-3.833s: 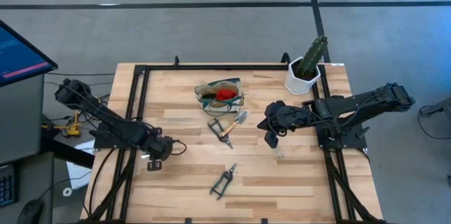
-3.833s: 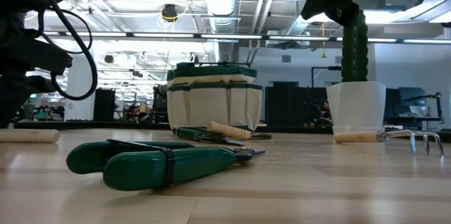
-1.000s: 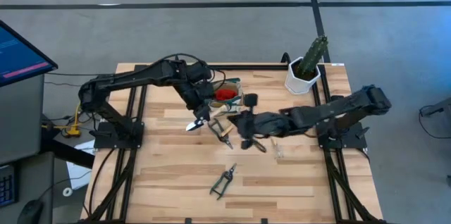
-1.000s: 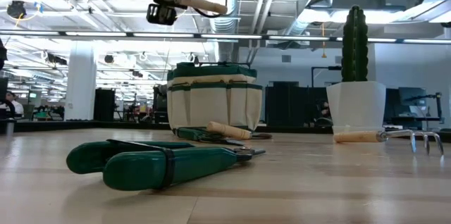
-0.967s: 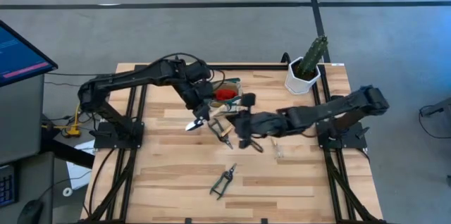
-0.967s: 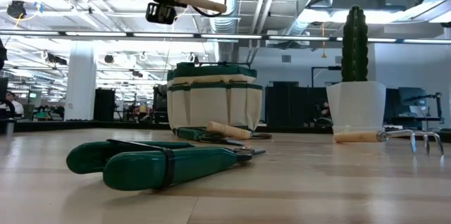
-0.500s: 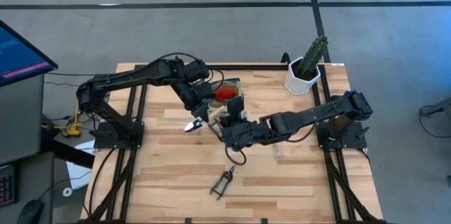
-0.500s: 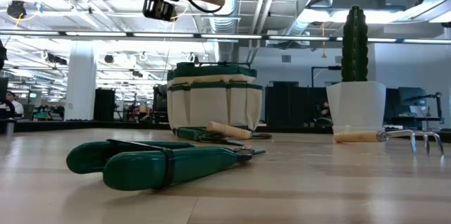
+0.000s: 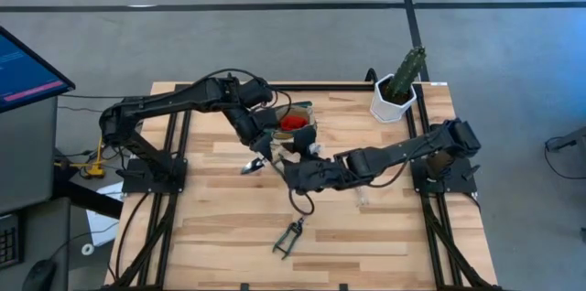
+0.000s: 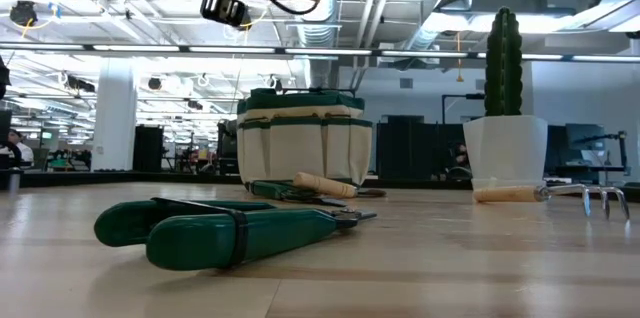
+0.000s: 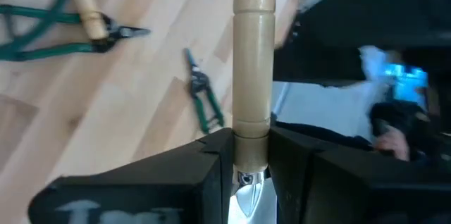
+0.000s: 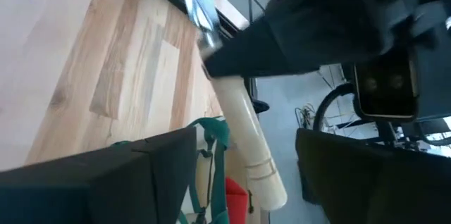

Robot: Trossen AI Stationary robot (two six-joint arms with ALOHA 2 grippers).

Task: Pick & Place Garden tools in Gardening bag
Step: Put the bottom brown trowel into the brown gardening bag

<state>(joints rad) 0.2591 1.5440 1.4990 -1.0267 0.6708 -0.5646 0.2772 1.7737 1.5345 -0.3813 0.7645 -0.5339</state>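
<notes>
The table (image 9: 220, 236) carries the bag (image 9: 291, 124) near its far edge, just beyond both grippers. A potted cactus (image 9: 399, 86) stands well off to the right gripper's far side. The left gripper (image 9: 263, 147) hangs in the air just in front of the bag, clamped on the trowel (image 11: 254, 62); the wooden handle sticks out past its fingers, with the metal blade on the other side. The right gripper (image 9: 298, 168) is right beside it, its fingers spread wide to either side of that handle, holding nothing. Green shears (image 9: 290, 236) lie on the boards nearer the front, well clear of both grippers. A rake (image 10: 545, 194) lies near the pot.
</notes>
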